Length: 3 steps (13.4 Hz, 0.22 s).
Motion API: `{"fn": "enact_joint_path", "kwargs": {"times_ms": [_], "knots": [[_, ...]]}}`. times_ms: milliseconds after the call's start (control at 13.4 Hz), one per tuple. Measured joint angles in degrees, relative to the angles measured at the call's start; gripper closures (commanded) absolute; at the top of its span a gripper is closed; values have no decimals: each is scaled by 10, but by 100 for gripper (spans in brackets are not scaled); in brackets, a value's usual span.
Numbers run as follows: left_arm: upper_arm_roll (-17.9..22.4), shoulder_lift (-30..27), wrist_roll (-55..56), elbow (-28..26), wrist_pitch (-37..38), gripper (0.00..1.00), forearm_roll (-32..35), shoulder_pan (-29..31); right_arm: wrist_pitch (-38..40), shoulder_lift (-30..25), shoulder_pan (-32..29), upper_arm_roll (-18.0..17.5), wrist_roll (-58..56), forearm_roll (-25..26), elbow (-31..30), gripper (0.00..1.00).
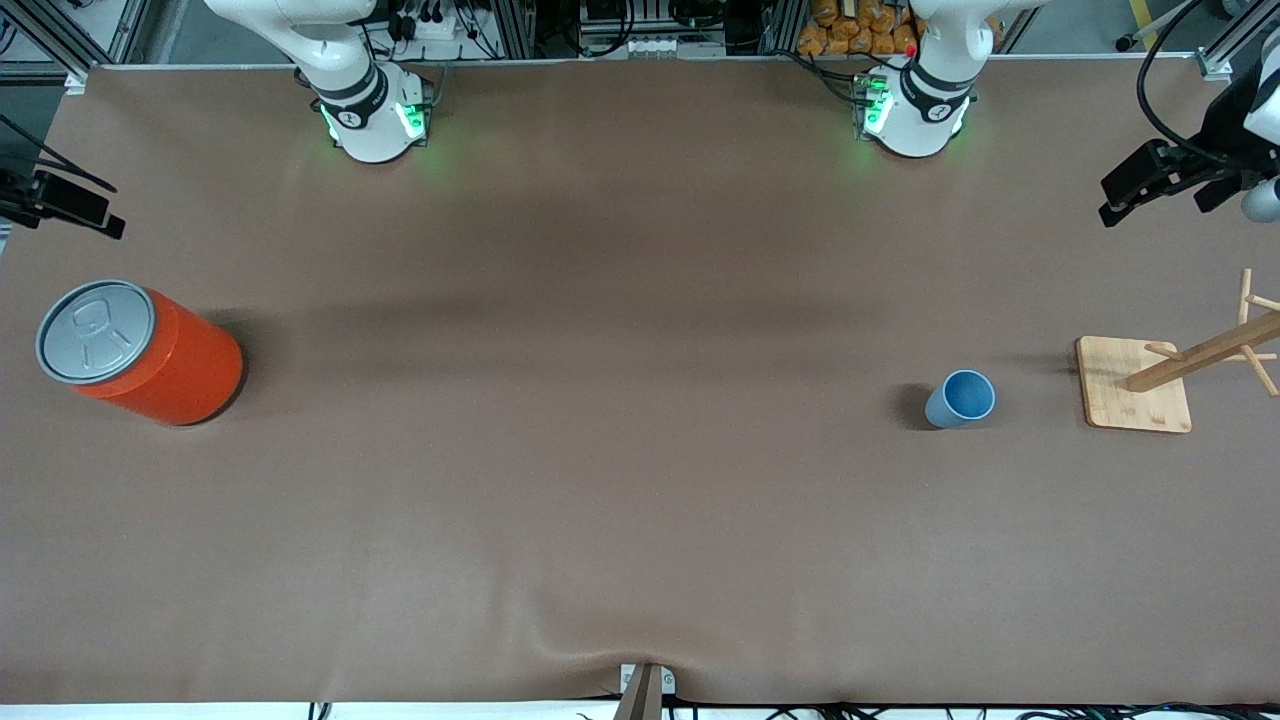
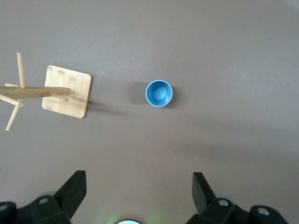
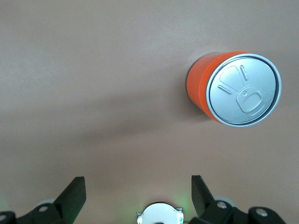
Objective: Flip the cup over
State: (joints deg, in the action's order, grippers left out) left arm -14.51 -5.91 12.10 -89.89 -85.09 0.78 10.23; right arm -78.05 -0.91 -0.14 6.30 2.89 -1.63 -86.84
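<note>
We see both the left end effector [image 2: 139,193] and right end effector [image 3: 138,196] spread wide, empty, above the counter [image 1: 600,450]; the cup [image 1: 960,398] stands upright beside the wooden rack [image 1: 1135,385].

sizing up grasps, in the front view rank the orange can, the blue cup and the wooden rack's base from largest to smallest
1. orange can
2. wooden rack's base
3. blue cup
</note>
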Motion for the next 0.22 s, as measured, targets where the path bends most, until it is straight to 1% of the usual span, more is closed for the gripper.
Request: {"fn": "enact_joint_path", "kwargs": {"times_ms": [224], "knots": [[0, 0, 0, 0, 2, 0, -1, 0, 0, 0, 0, 0, 0, 0, 0, 0]]}}
